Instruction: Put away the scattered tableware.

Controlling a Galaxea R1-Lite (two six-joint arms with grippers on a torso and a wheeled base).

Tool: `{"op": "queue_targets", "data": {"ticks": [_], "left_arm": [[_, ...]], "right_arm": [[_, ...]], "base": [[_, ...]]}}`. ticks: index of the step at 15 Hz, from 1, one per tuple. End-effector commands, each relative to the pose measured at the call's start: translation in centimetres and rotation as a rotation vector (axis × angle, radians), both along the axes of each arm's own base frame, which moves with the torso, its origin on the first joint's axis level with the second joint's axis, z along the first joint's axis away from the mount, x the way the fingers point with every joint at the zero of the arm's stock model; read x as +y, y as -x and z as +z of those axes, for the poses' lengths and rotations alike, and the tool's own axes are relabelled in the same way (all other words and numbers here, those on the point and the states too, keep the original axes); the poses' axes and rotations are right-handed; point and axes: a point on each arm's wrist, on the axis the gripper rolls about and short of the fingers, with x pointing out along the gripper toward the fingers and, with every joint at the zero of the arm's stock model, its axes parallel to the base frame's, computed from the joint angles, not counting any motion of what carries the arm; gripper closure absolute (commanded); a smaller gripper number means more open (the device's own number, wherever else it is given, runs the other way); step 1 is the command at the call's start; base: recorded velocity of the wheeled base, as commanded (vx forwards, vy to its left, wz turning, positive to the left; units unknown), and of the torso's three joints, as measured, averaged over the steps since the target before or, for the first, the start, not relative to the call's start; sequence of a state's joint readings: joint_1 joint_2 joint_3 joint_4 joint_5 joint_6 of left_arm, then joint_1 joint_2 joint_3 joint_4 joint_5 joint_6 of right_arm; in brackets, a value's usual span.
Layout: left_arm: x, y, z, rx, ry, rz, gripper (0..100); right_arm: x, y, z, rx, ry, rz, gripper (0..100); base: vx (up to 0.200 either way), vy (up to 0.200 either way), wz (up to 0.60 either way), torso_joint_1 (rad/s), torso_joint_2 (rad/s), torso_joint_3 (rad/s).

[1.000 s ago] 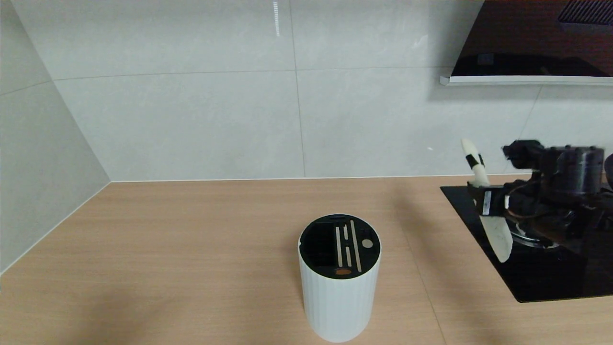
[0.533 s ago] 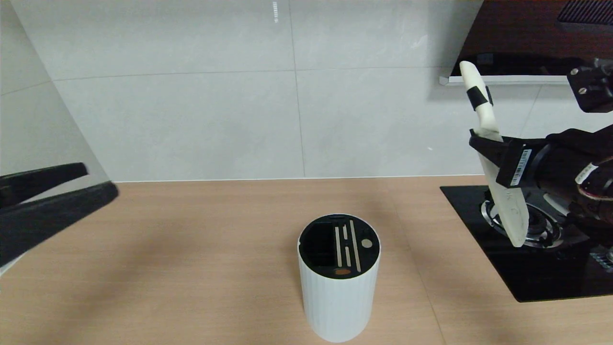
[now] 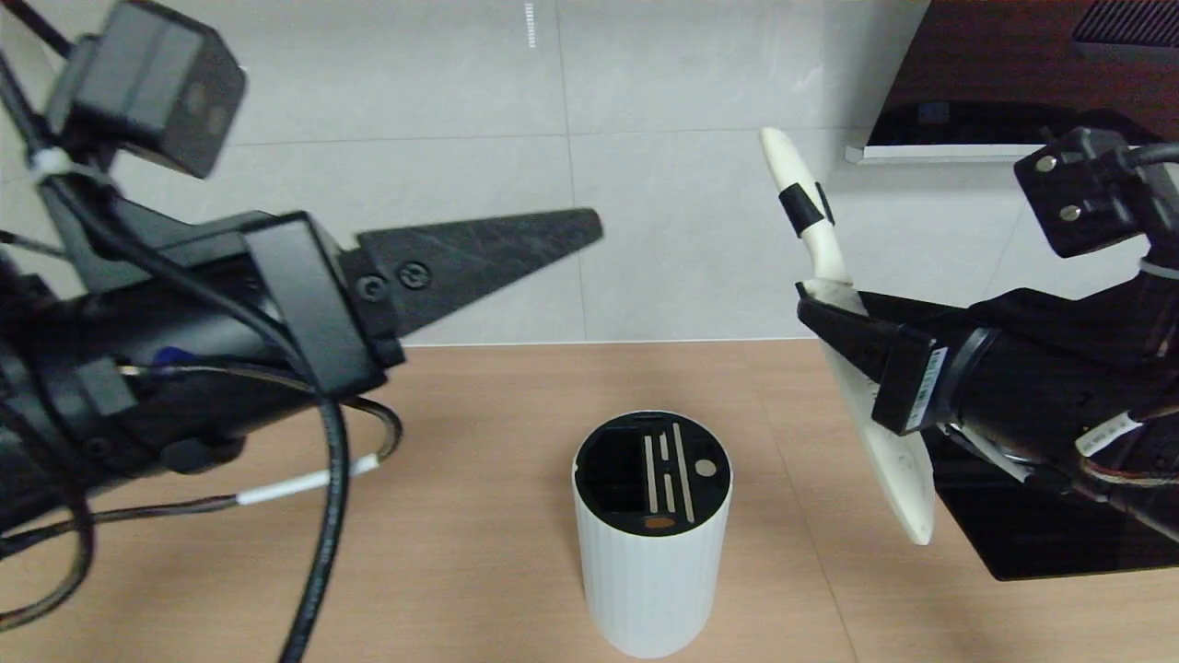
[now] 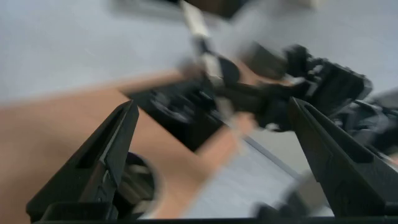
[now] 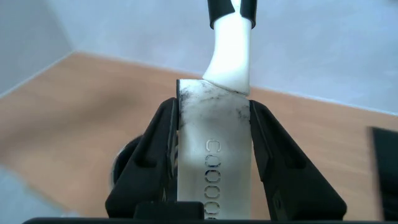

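The right gripper's (image 5: 214,152) fingers (image 5: 163,155) are clenched on the knife (image 5: 214,124) blade, just below its white handle. The right wrist view shows embossed marks on the blade, cut off at the frame's edge. The head view has the knife at centre right, handle up and tip down over the desk (image 3: 461,516), right of the holder (image 3: 654,562). The holder's slots and square well look empty. The left wrist view shows the left gripper's (image 4: 211,106) fingers spread wide, released.
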State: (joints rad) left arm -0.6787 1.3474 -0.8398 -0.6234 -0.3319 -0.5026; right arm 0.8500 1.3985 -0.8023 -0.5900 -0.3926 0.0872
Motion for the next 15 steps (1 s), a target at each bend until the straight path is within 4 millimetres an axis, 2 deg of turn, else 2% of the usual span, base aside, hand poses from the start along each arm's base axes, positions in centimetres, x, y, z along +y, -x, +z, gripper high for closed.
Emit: {"op": "queue_targets", "data": {"ticks": [1, 3, 7, 12, 15], "left_arm": [[-2.4, -2.0, -2.9, 0.102, -0.063, -0.024, 0], [-2.9, -2.2, -3.3, 0.141, -0.060, -0.036, 0], [-4.5, -3.7, -4.8, 0.149, -0.046, -0.025, 0], [-5.4, -4.8, -6.0, 0.153, -0.044, 0.013, 0], [-5.5, -4.9, -5.7, 0.127, -0.017, 0.043, 0]], "right_arm": [[3.3, -1.3, -2.9, 0.045, -0.004, 0.039, 100], [4.3, -1.3, -3.9, 0.023, -0.026, 0.048, 100], [5.1, 0.2, -4.1, 0.024, -0.022, 0.101, 100], [5.4, 1.5, -4.7, 0.035, -0.004, 0.152, 100], [5.2, 2.1, -5.7, 0.010, 0.033, 0.172, 100]], "base": [[0.000, 0.000, 0.00, 0.000, 0.00, 0.000], [0.000, 0.000, 0.00, 0.000, 0.00, 0.000], [0.000, 0.000, 0.00, 0.000, 0.00, 0.000], [0.000, 0.000, 0.00, 0.000, 0.00, 0.000], [0.000, 0.000, 0.00, 0.000, 0.00, 0.000]]}}
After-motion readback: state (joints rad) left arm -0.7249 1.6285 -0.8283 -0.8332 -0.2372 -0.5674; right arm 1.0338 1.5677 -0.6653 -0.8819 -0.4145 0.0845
